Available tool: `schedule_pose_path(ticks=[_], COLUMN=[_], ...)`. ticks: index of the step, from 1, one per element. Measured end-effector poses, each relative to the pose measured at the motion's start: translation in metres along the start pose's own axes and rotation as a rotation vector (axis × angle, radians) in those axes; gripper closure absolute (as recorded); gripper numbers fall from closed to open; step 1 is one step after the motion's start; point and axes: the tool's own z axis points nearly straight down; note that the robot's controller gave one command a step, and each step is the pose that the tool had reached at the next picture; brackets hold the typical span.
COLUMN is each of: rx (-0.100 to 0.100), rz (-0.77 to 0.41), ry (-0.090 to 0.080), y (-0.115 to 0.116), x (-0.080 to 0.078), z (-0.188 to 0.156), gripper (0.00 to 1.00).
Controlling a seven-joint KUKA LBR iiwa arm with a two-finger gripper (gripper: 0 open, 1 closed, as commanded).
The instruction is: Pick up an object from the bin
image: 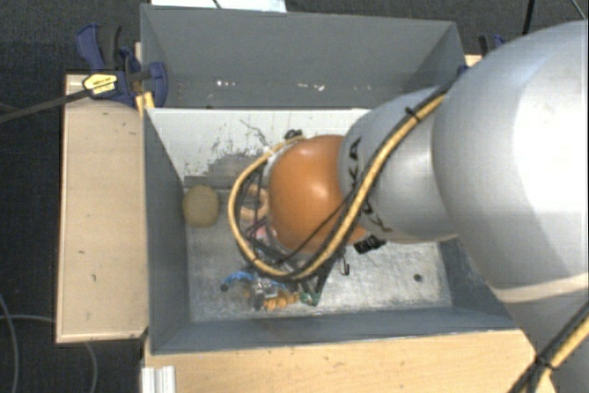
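Small coloured bits [267, 292] at the bin's [166, 244] front edge could get shoved aside; the tool's opening I cannot tell.

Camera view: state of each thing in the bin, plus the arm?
tan round lump: lies loose on the bin floor at the left, clear of the arm.
heap of small colourful things: on the floor by the front wall, partly under the wrist.
orange wrist cover: down inside the bin, over mid floor.
bin: upright, open on top.
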Motion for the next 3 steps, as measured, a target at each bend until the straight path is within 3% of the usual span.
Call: schedule_pose_path(ticks=[1,2,3], rx=[0.0,0.005,0.005], rz=[0.003,0.053,0.055], ry=[0.0,-0.005,-0.004], y=[0.0,-0.023,-0.023], x=[0.0,-0.017,-0.017], z=[0.0,-0.148,-0.148], gripper=[1.0,1.0,1.0])
